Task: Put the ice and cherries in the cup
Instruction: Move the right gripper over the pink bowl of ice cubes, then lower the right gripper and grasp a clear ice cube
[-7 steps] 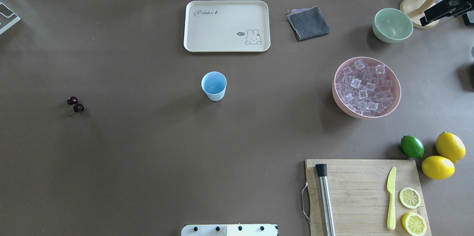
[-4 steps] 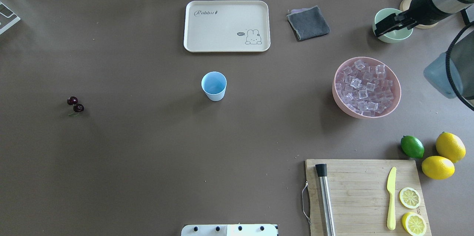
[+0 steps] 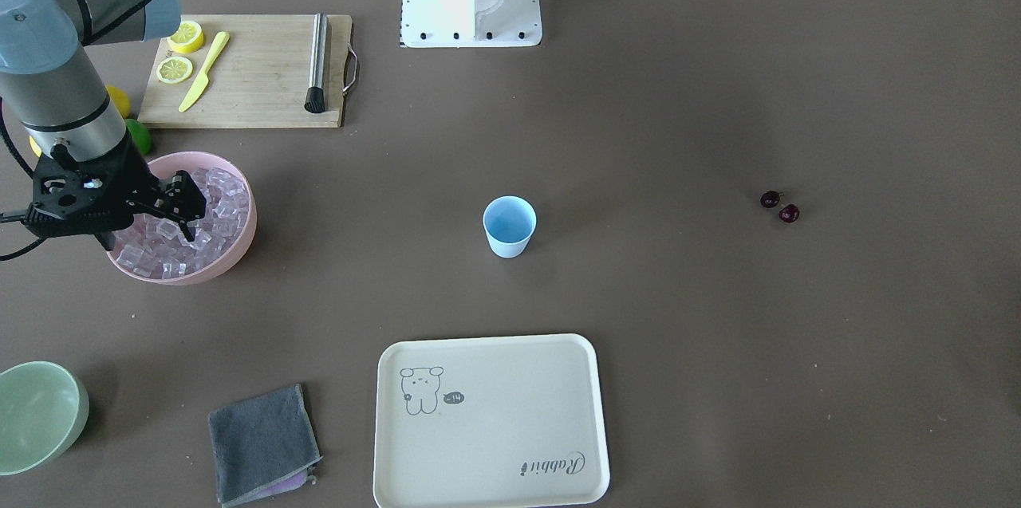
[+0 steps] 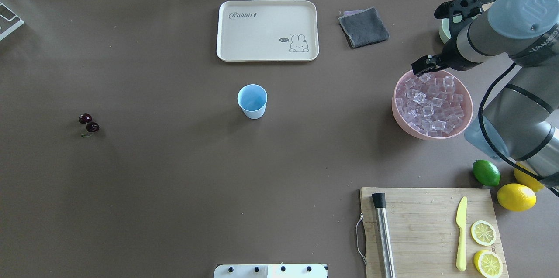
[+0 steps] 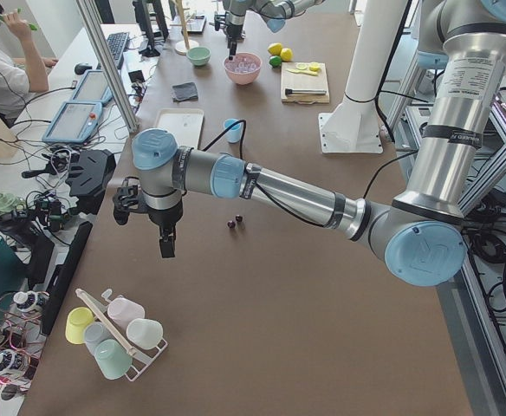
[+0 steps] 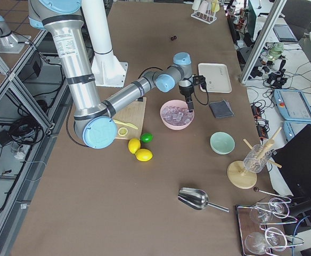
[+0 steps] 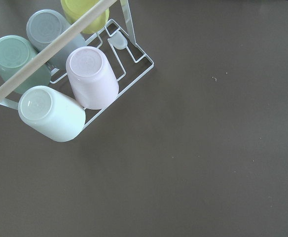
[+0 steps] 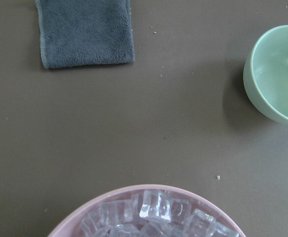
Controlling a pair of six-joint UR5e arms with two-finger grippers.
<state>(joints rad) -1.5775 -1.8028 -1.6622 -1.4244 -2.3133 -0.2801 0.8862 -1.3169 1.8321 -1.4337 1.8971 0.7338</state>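
The light-blue cup [image 4: 252,100] stands upright and empty mid-table, also in the front view [image 3: 509,225]. The ice [image 4: 432,103] fills a pink bowl [image 4: 395,110] on the right. The two cherries [image 4: 89,123] lie far left on the table. My right gripper [image 4: 421,66] points down over the bowl's far rim, looks open and empty, just above the ice [image 3: 223,197]. Its wrist view shows the ice [image 8: 154,215] at the bottom edge. My left gripper [image 5: 165,247] shows only in the left side view, beyond the cherries [image 5: 235,222]; it is empty, but I cannot tell whether it is open or closed.
A pale green bowl [image 8: 277,74] and a grey cloth [image 4: 363,27] lie behind the pink bowl. A cream tray [image 4: 267,30] sits behind the cup. A cutting board [image 4: 419,225], lime [image 4: 486,173] and lemons [image 4: 516,197] are front right. A cup rack [image 7: 92,76] is under the left wrist.
My right arm has swung in from the back right corner, past the green bowl, to the far rim of the pink bowl. Cup, cherries and ice have not moved.
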